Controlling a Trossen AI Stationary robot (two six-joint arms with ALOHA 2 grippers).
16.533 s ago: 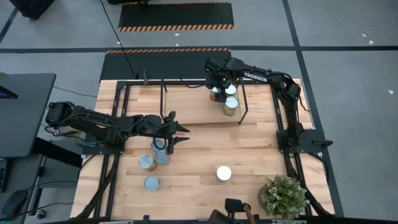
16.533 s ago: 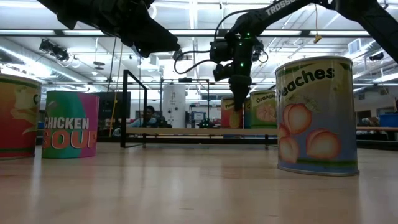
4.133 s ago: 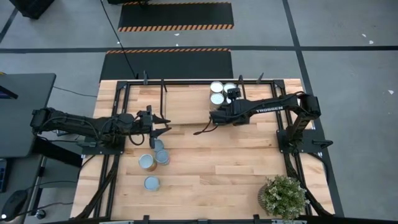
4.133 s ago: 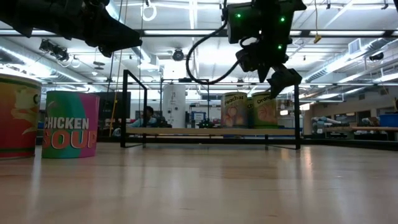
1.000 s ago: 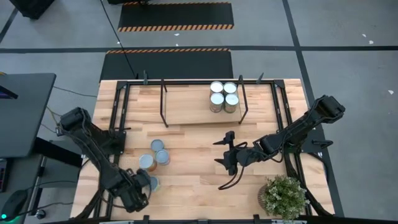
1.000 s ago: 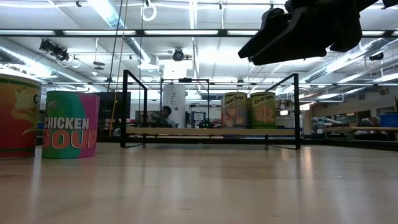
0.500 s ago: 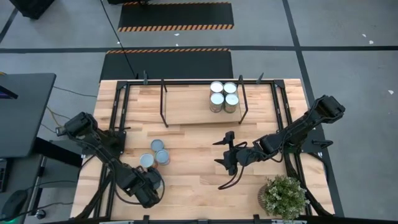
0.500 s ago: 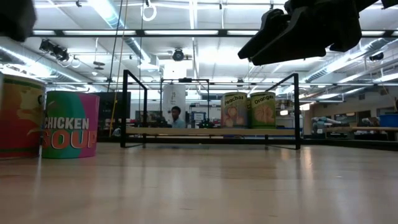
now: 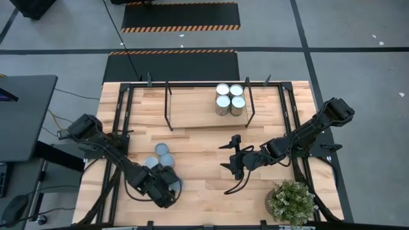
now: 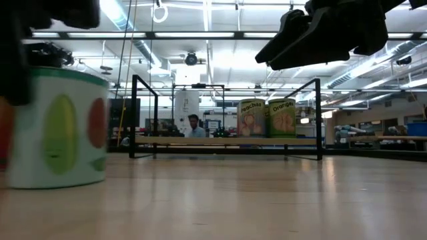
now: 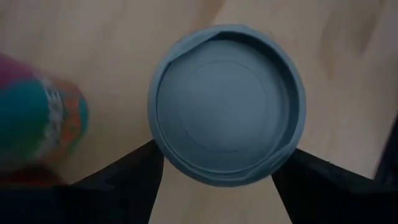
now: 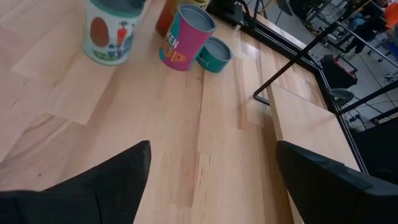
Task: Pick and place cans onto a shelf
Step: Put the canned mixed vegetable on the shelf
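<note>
My left gripper (image 9: 167, 187) is over the table's near left part, shut on a white can with vegetable pictures (image 10: 60, 127), whose grey top (image 11: 227, 106) fills the left wrist view. This can also shows in the right wrist view (image 12: 112, 31). Three more cans (image 9: 160, 156) stand on the table just beyond it. The shelf (image 9: 192, 108) stands at the far side and carries several cans (image 9: 229, 96) on its right end. My right gripper (image 9: 230, 156) hangs open above the table's middle right, with nothing between its fingers. My left gripper pinches the white can between its two fingers, which sit on opposite sides of the top rim (image 11: 158, 152). The fingers come from above, pointing down. The can stays upright; whether its base is clear of the table I cannot tell.
A green potted plant (image 9: 291, 201) stands at the near right corner. Black frame rails (image 9: 121, 128) run along both sides of the table. Bare wood lies between the two grippers and in front of the shelf. A person (image 10: 193, 127) shows far behind the shelf.
My left gripper has moved down and toward the table's near side, over the white can. The can has moved with it toward the right and looms larger and blurred in the low view. My right arm has moved from near the shelf to above the table's middle right.
</note>
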